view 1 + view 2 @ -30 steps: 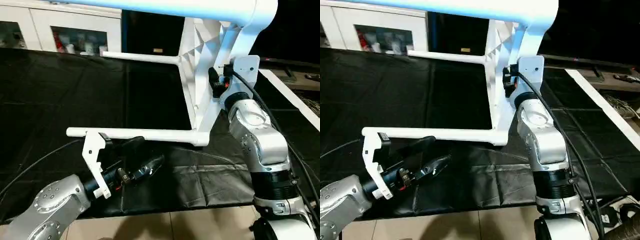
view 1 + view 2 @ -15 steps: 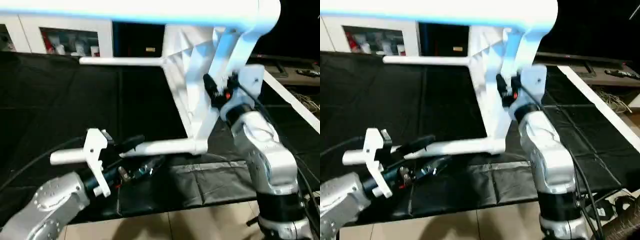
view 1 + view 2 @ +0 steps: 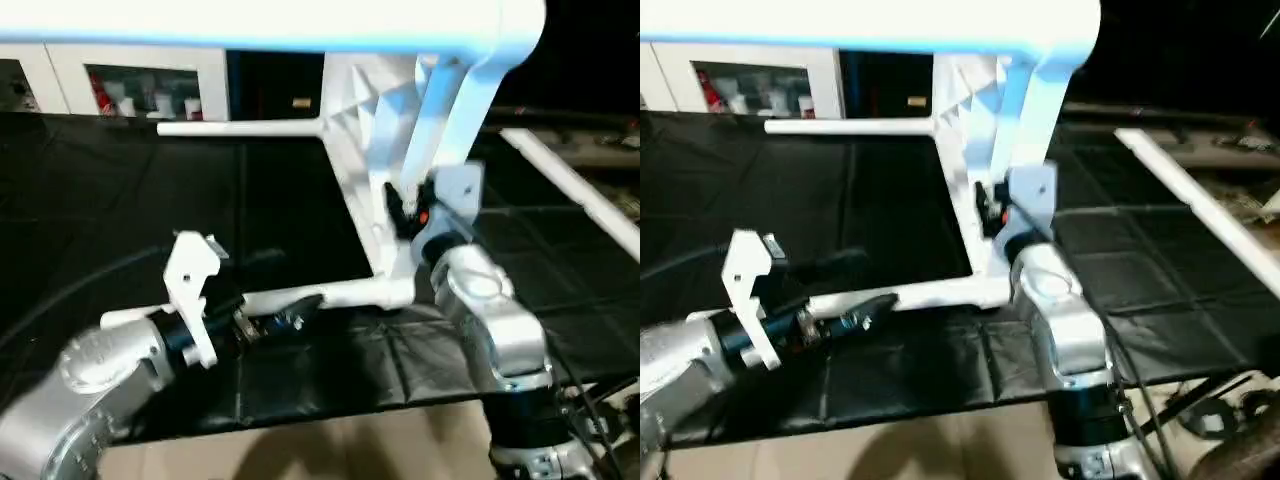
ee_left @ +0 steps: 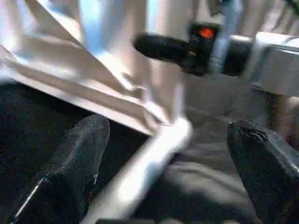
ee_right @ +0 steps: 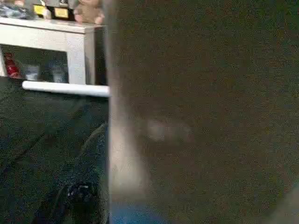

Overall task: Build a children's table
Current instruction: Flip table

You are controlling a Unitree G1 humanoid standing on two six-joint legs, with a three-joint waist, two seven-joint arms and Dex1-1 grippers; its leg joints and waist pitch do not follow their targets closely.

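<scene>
Legs jut sideways from the tipped white plastic tabletop (image 3: 375,165); left claw (image 4: 168,154) gapes around the lower white tubular leg (image 3: 330,293), right claw (image 3: 400,205) at the tabletop, grip unclear.

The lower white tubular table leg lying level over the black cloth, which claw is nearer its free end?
Left. The left claw straddles that leg; the right claw is up at the tabletop.
</scene>
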